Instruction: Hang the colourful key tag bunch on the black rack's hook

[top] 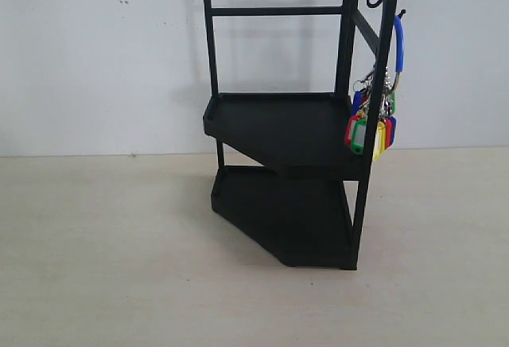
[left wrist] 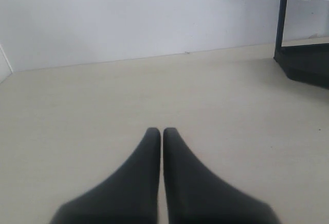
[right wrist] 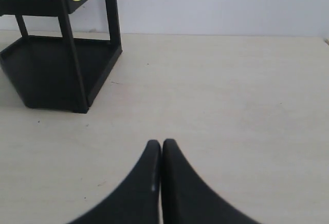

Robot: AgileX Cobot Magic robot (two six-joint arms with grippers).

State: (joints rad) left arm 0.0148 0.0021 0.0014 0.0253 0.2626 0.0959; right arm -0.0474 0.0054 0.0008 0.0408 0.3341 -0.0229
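The left hand (left wrist: pixel 162 131) has its two black fingers pressed together and holds nothing, low over the bare, pale tabletop (left wrist: pixel 92 100). The right hand (right wrist: pixel 162 143) is the same, fingers closed on each other and empty, above the tabletop. Neither hand touches anything. Both sit well apart from the black rack (top: pixel 278 216), which stands towards the back by a white wall (top: pixel 95 60).

The colourful key tag bunch (top: pixel 372 128) hangs against the rack's front post (top: pixel 359 204), on the right of the exterior view, beside the upper tray (top: pixel 278 124). Its blue loop strap (top: pixel 399 44) runs up to the hook (top: pixel 402 13), a small prong near the top of that post. The strap appears to carry the bunch's weight, so the tags dangle freely. The hanging looks done, and the hands likely sit clear because nothing needs holding.
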